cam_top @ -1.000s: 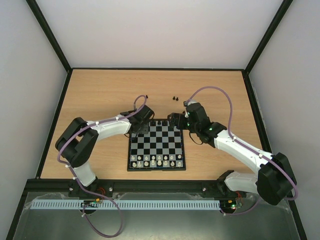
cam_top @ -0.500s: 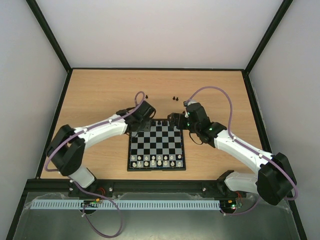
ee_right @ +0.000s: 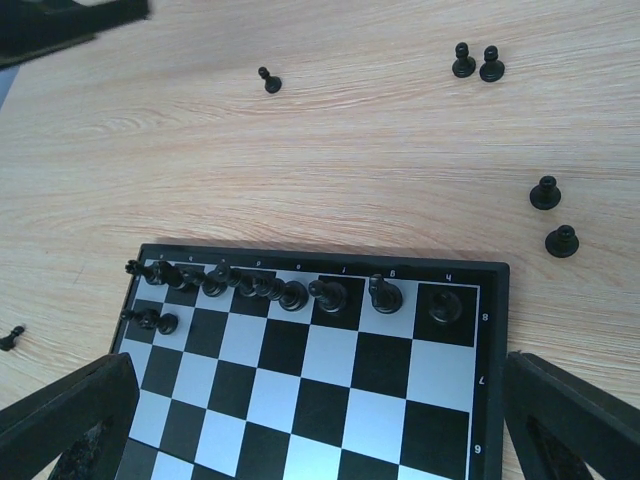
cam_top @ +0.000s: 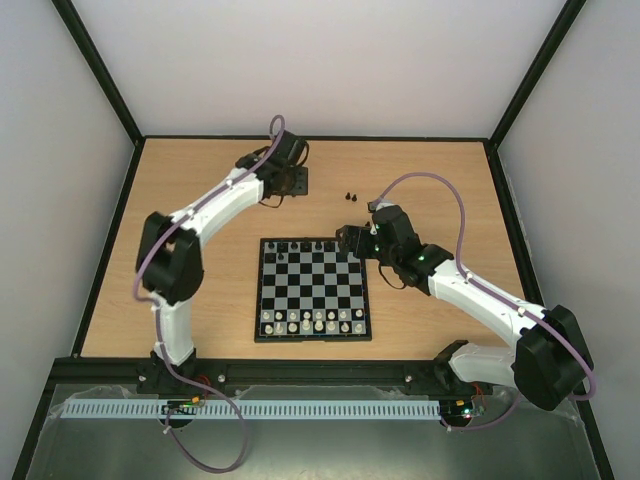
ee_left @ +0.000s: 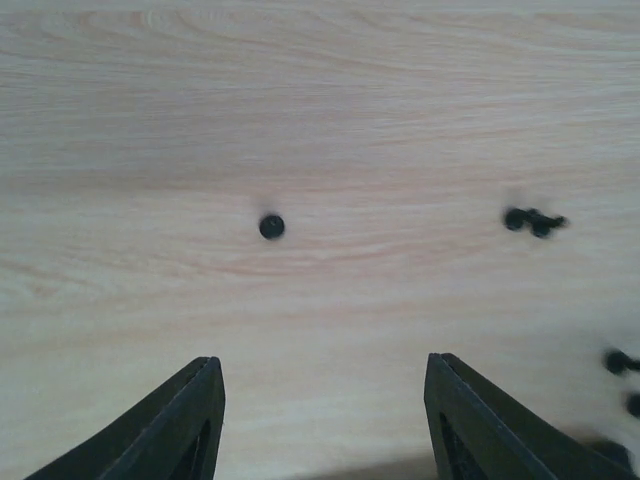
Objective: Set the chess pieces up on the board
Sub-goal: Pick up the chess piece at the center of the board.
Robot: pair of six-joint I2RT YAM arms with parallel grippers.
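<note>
Pieces (ee_right: 290, 293): black, tiny, round-based; one row along board (cam_top: 313, 290) far edge, two more at its far left corner, others loose on table (ee_right: 350, 150) beyond.
Axis: most loose ones upright, one left of board on its side; row crowded, tilt unclear.
Writing: digits (ee_right: 486, 319) 8, 7, 6 on right border.
Left gripper (ee_left: 320, 375): fingers apart, empty, near table's far edge.
Right gripper (ee_right: 320, 400): fingers wide apart, empty, at board's far right corner.

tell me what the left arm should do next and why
Probably ease the left gripper forward and down over the lone black piece: its jaws stand open and empty, the piece stands just ahead of them, off the board.
</note>
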